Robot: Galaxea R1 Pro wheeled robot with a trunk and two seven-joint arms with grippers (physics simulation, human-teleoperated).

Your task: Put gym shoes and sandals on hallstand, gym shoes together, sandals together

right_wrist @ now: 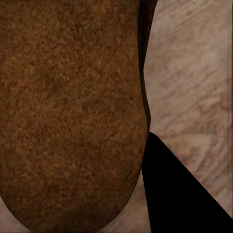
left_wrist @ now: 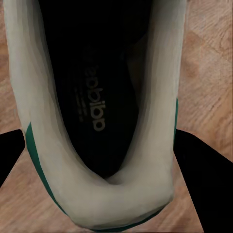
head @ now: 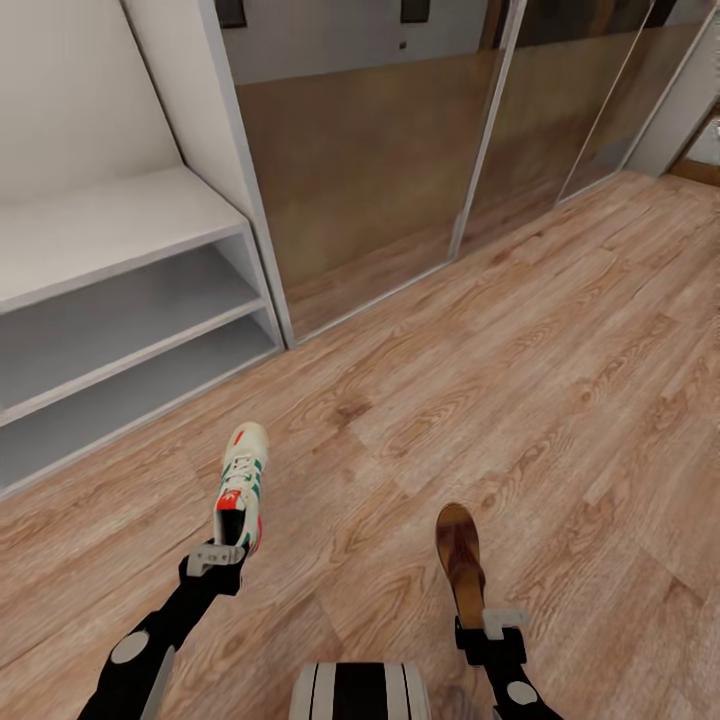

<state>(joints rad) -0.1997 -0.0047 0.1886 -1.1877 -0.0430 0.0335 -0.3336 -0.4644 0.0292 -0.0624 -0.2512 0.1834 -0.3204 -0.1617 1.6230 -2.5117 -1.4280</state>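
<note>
The robot's left hand [head: 222,556] grips a white gym shoe [head: 241,484] by its heel, fingers [left_wrist: 199,179] closed against both sides of the collar, toe pointing toward the hallstand [head: 120,290]. The shoe, with teal-green stripes and a red-orange tongue patch, sits above the wood-grain corridor floor [head: 520,340], a short way out from the hallstand's lower corner. The right hand [head: 490,628] holds a dark-brown sandal [head: 460,555] at its heel end; one dark finger [right_wrist: 174,194] presses against the sandal's side, though how tightly the hand has closed cannot be told. The sandal hangs farther from the hallstand than the gym shoe, well apart from it. The hallstand's white bench top and two open shelf rows stand beside a glass-fronted sliding wardrobe [head: 380,170].
</note>
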